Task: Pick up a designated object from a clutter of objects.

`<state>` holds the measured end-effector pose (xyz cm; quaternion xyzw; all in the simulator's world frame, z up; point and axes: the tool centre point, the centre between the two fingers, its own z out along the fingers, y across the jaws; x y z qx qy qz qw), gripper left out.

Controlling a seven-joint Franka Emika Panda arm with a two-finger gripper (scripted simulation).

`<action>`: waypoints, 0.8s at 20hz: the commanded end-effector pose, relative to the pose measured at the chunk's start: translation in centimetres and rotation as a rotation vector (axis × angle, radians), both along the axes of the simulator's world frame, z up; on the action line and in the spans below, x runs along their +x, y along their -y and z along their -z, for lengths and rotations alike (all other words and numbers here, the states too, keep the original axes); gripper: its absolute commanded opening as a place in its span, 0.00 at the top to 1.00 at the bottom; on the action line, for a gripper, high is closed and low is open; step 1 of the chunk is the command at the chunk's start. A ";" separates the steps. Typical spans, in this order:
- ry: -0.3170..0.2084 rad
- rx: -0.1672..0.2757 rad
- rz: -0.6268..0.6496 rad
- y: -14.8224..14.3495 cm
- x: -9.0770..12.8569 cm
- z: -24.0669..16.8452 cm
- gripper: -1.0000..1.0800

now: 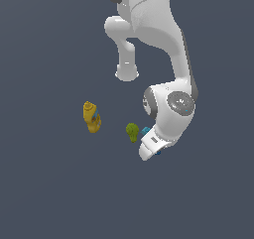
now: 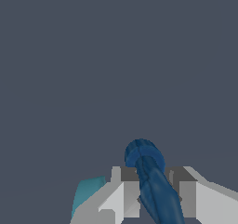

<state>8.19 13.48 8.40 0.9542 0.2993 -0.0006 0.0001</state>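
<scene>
Claw (image 2: 151, 193) fingers (image 2: 122, 190) sit narrowly apart with the dark blue piece (image 2: 151, 181) clamped between them, low over the table (image 1: 49, 193). Cyan brick (image 2: 87, 193) lies just beside one finger. Green piece (image 1: 132, 131) is near, yellow piece (image 1: 91, 117) further toward the exterior view's left
</scene>
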 end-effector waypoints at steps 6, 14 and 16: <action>0.001 0.000 0.001 4.3 -2.5 -5.2 1.00; 0.001 0.001 0.001 9.4 -5.6 -11.6 1.00; 0.001 0.001 0.001 10.8 -6.4 -13.3 1.00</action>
